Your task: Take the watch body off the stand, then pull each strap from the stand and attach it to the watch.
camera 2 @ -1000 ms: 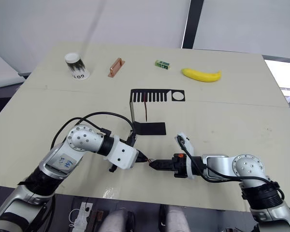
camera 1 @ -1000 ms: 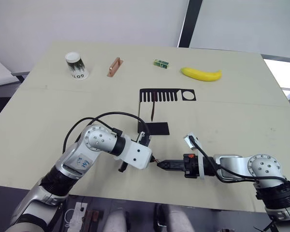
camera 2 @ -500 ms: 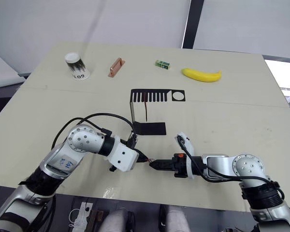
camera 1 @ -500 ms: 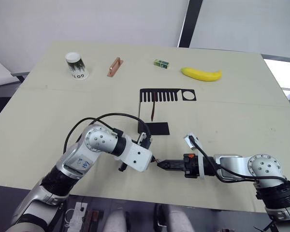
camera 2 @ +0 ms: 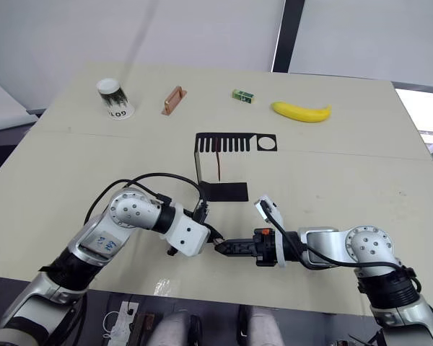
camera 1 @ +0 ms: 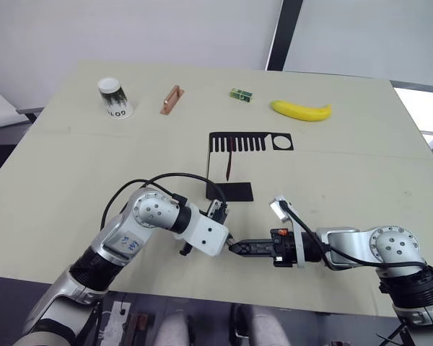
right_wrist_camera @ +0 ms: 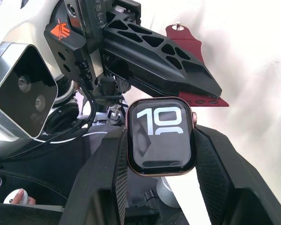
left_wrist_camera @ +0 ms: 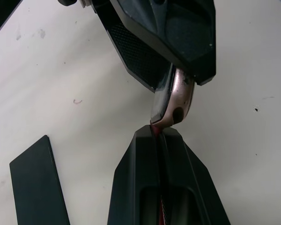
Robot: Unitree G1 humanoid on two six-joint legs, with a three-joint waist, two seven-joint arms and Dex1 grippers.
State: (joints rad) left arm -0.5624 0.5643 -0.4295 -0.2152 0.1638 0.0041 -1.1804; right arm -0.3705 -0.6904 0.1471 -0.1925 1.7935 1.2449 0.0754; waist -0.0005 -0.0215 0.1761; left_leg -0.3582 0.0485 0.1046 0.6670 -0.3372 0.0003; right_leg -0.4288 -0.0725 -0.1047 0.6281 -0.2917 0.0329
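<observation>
Dark-red flexible strap (right_wrist_camera: 193, 70), pinched in the left gripper (camera 1: 227, 240), meets the square rose-rimmed black-screened watch body (right_wrist_camera: 161, 136) clamped in the right gripper (camera 1: 234, 248), just before the black sheet-metal stand (camera 1: 234, 164).

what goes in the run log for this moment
right gripper: shut on watch body | left gripper: shut on strap, at case edge | second strap: on stand
</observation>
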